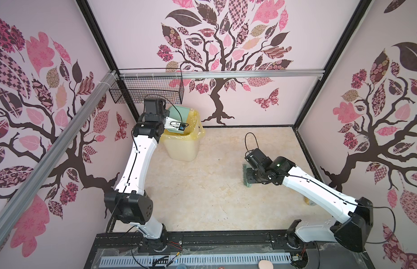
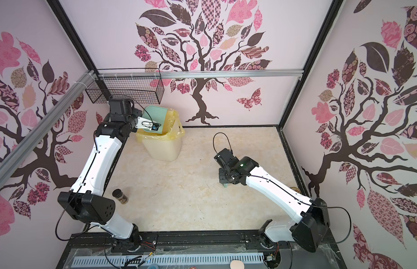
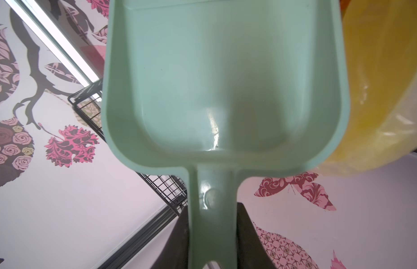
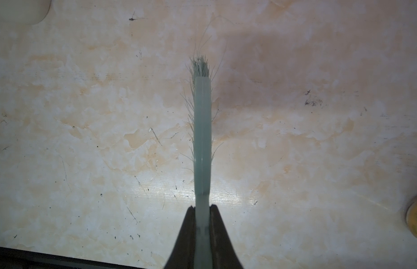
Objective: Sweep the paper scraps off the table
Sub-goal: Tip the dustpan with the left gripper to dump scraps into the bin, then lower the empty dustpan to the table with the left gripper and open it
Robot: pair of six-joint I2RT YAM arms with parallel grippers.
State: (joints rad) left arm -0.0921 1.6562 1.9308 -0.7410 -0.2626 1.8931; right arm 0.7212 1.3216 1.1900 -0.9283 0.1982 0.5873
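**Dustpan held at the bin, brush low over the table**

The left gripper (image 3: pixel 214 221) is clamped on the handle of the mint-green dustpan (image 3: pixel 226 81), one dark finger on each side. The fingertips show near the lower edge of the wrist view, and in both top views the arm's own wrist hides the gripper. The pan's scoop looks bare, though its front lip runs out of the wrist view. In a top view the dustpan (image 1: pixel 177 114) stands tilted at the mouth of the bin (image 1: pixel 182 149), whose yellow liner folds over the rim. The wrist and the pan screen the inside of the bin.

The right gripper (image 4: pixel 203 209) is closed tight on the thin handle of the brush (image 4: pixel 203 128), well apart from the bin on the right arm's side. The bristles point down at the table (image 1: pixel 214 205), but whether they touch it cannot be told. In a top view the arm covers nearly all of the brush (image 1: pixel 246 175).

The paper scraps cannot be made out in any view. The table spreads out from the bin, which stands at its far left corner, and shows only scuffs and dark specks.

A wire basket (image 1: pixel 147 90) hangs just above and behind the bin. A small dark jar (image 2: pixel 120 196) stands well in front of the bin by the left arm and shows in only that top view. A round yellowish lid (image 4: pixel 415 219) is cut off by the frame edge, its print too blurred to read.
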